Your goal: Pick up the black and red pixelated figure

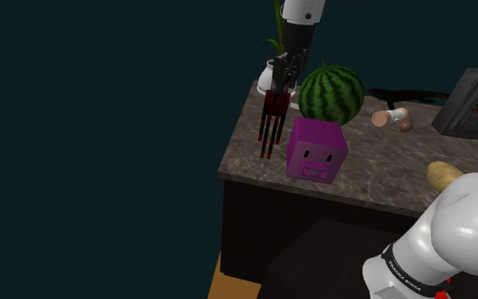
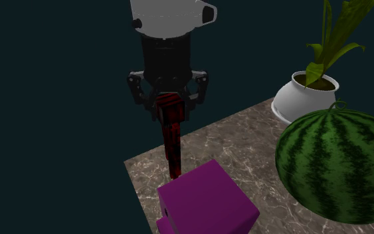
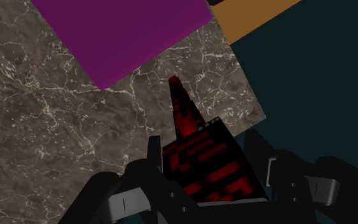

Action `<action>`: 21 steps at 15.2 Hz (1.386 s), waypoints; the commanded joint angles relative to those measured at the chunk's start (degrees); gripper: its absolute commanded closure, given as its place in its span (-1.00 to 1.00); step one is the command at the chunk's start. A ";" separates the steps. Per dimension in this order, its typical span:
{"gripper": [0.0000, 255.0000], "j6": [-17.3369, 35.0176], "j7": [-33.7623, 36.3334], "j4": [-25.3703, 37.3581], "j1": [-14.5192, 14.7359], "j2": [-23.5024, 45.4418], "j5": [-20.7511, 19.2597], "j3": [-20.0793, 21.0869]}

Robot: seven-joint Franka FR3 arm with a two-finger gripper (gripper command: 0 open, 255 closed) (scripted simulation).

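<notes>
The black and red pixelated figure (image 1: pixel 271 121) is clamped by its upper end between my two black fingers (image 3: pixel 260 153). It hangs straight down from my pincer (image 1: pixel 281 83) over the corner of the marble-patterned counter (image 3: pixel 63 127). I cannot quite tell whether its lower tip touches the marble or hangs just above it. Just beside the figure, further in on the counter, sits a purple cube with a pig's face (image 1: pixel 317 150), apart from it. Behind the cube rests a striped watermelon (image 1: pixel 332 93), and near that, at the counter's back edge, stands a white pot (image 2: pixel 303 100) with a green plant (image 2: pixel 338 33). Beyond the counter's corner a strip of orange floor (image 3: pixel 254 16) shows.
</notes>
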 commanded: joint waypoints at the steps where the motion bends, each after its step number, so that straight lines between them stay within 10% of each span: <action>1: 1.00 -0.03 0.01 -0.04 0.01 0.06 0.02 0.01; 21: 1.00 -12.03 0.22 14.99 -0.02 3.09 -0.13 0.02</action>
